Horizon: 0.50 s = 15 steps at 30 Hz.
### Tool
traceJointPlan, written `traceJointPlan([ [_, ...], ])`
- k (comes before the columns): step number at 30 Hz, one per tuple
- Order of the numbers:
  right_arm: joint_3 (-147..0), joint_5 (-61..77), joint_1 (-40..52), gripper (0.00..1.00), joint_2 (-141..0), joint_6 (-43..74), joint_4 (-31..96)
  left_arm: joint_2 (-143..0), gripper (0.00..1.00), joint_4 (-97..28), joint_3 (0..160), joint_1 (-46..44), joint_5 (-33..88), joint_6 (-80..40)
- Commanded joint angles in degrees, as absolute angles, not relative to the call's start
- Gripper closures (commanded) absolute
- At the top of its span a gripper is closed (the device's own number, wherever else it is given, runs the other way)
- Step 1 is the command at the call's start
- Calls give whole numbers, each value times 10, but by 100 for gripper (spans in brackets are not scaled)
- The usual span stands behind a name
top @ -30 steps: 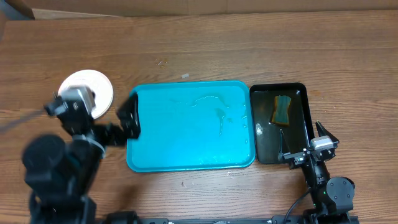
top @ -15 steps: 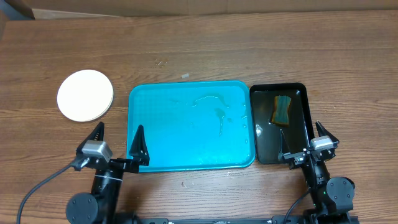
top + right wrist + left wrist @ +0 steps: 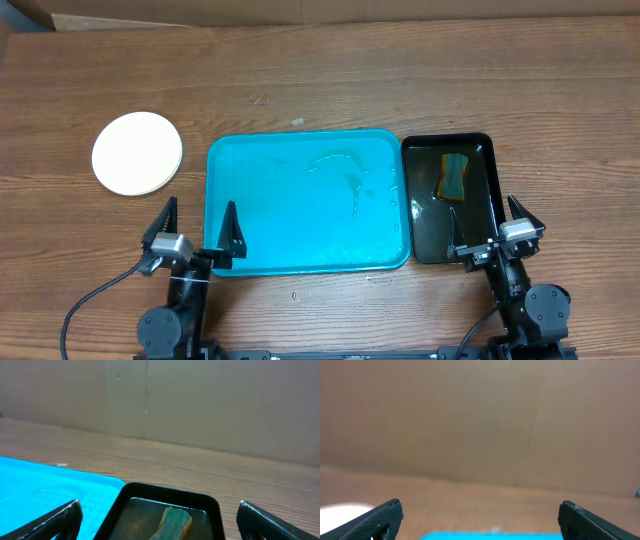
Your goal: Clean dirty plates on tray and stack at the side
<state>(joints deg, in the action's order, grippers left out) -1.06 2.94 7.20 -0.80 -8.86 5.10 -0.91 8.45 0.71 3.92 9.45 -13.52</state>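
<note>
The plates [image 3: 137, 153] lie as one round white stack on the wood at the left, off the tray; how many are in it I cannot tell. A sliver of them shows at the left wrist view's bottom left [image 3: 340, 508]. The turquoise tray [image 3: 306, 203] holds only water streaks. Its far edge shows in the left wrist view [image 3: 490, 535] and its right part in the right wrist view [image 3: 45, 490]. My left gripper [image 3: 196, 227] stands open at the tray's near left corner, holding nothing. Near the black tray's front edge my right gripper [image 3: 490, 222] is open and holds nothing.
A black tray [image 3: 449, 197] with shallow water sits right of the turquoise tray; a green-and-yellow sponge [image 3: 455, 176] lies in it, seen also in the right wrist view [image 3: 174, 521]. Cardboard walls stand behind the table [image 3: 210, 405].
The left arm pulled back from beside the plates to the front edge, then shifted a little right toward the tray's near left corner. The right arm has stayed still.
</note>
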Motion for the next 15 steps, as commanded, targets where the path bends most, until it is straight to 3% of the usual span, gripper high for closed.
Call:
traceJointPlan([
  [1,-4,26,70,0,-2,-88,47,-2,0,56,3,37,36,-140],
  [6,-4,26,70,0,-2,-88,47,-2,0,-49,3,37,-18,-138],
  [15,-4,26,70,0,-2,-88,47,-2,0,-43,3,37,-18,-109],
])
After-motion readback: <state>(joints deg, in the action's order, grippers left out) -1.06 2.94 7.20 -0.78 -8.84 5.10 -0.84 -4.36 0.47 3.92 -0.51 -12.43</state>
